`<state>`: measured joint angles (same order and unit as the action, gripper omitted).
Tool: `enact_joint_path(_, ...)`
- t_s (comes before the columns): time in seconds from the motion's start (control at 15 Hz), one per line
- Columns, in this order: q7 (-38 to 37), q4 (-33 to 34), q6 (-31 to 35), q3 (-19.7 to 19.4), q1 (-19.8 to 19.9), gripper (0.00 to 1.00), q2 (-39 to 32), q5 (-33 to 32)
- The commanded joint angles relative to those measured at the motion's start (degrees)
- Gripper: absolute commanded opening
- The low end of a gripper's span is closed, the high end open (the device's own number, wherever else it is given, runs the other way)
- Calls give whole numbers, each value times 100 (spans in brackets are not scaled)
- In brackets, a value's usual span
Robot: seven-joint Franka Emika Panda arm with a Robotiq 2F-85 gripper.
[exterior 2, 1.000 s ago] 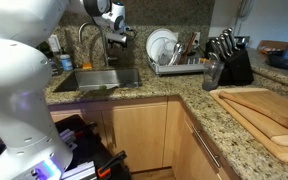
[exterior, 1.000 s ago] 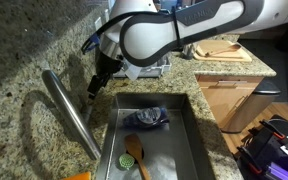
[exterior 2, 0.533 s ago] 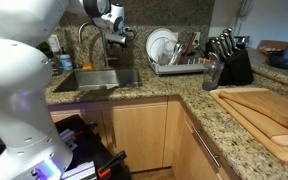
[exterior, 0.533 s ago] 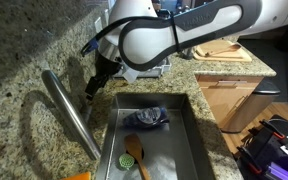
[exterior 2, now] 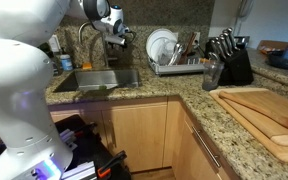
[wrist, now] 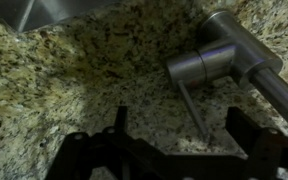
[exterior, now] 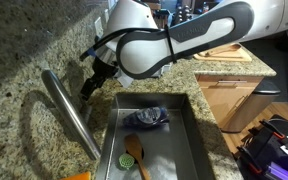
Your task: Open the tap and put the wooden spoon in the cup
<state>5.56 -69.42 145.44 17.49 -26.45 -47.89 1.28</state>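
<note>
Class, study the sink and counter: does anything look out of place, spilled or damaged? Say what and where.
Only the wooden spoon stands out: it lies in the sink, near a dark package, an odd spot for it. No spill or damage shows.

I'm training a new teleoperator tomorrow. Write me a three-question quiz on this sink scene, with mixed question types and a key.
1. Where does the wooden spoon lie? A) on the cutting board B) in the sink C) in the dish rack
2. True or false: the end effector is shut on the tap.
3. Fill in: the package in the sink is ____ in colour.

Key: 1 B. 2 False: it stands open near the tap and holds nothing. 3 blue.
</note>
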Motion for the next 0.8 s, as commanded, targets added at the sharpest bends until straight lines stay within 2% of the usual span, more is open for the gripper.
enact_joint_path(0.0, -191, 435, 182, 12, -76, 100, -424, 122)
enact_joint_path(0.13, -432, 608, 324, -197, -228, 100, -574, -37)
enact_joint_path(0.2, -251, 226, 204, -31, -70, 100, -297, 16)
enact_joint_path(0.4, -403, 371, 451, -213, -231, 100, -448, -74)
enact_joint_path(0.53, -639, 476, 696, -489, -440, 100, -517, -294)
enact_joint_path(0.73, -1027, 371, 948, -1168, -818, 100, -482, -909)
